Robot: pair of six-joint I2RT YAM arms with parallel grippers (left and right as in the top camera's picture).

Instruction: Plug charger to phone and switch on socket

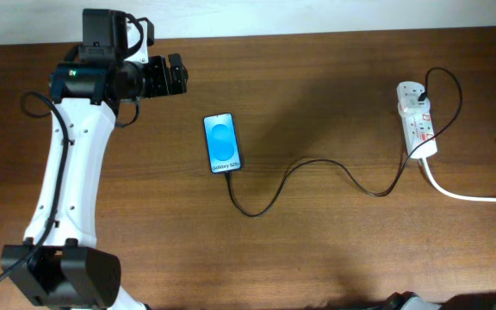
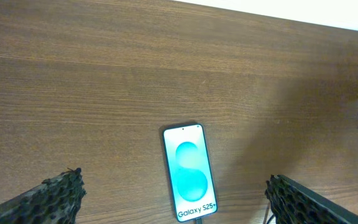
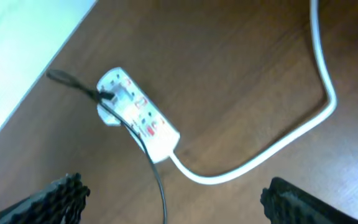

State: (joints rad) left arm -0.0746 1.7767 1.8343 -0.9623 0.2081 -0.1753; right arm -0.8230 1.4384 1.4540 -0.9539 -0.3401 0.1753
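Note:
The phone (image 1: 222, 143) lies flat mid-table, blue screen up; it also shows in the left wrist view (image 2: 189, 171). The thin black charger cable (image 1: 317, 164) runs from the phone's bottom edge, where its tip sits, in loops to the white socket (image 1: 416, 120) at the far right. In the right wrist view the socket (image 3: 138, 115) has red marks and the cable's plug in its far end. My left gripper (image 1: 175, 76) is open and empty, up and left of the phone (image 2: 174, 180). My right gripper (image 3: 173, 185) is open and empty, above the table near the socket.
The socket's thick white cord (image 1: 472, 194) trails off the right edge; it curves across the right wrist view (image 3: 278, 143). A pale wall or floor strip borders the table's far edge (image 1: 317, 17). The left arm's white link (image 1: 67, 164) spans the left side.

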